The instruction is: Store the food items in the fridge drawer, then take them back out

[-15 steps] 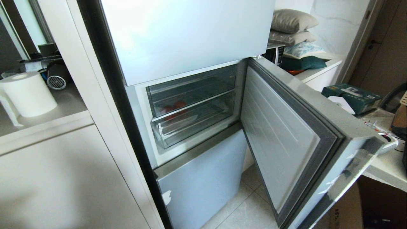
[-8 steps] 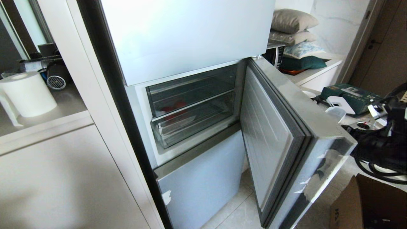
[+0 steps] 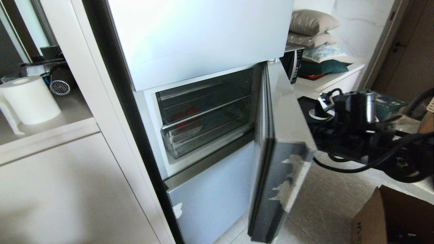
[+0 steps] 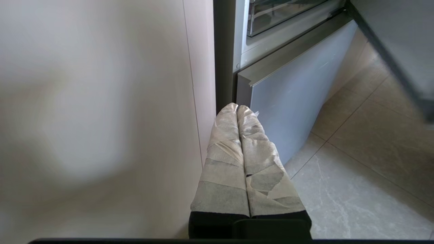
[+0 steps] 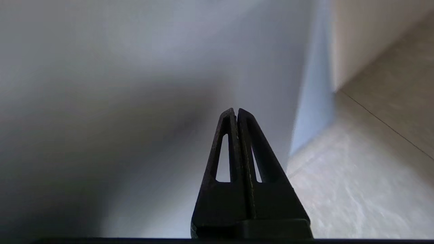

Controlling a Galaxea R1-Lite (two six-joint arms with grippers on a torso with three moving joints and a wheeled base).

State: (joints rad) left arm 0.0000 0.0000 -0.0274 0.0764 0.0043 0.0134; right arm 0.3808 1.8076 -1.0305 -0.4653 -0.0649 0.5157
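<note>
Kitchen corner, tiled floor [image 3: 325, 203], pale cabinet [image 3: 67, 189] beside a fridge. Right tool [image 5: 236, 113]: black fingers pressed together, holding nothing, close against the outer face of the fridge door [image 3: 281, 152], which stands half open. Left tool [image 4: 237, 110]: taped fingers together, empty, low beside the cabinet. Fridge drawer [image 3: 206, 132]: pushed in, clear front. Food items [image 3: 183, 117]: reddish shapes behind the clear fronts; which compartment unclear. Paper roll [image 3: 28, 100] on the tabletop at left.
</note>
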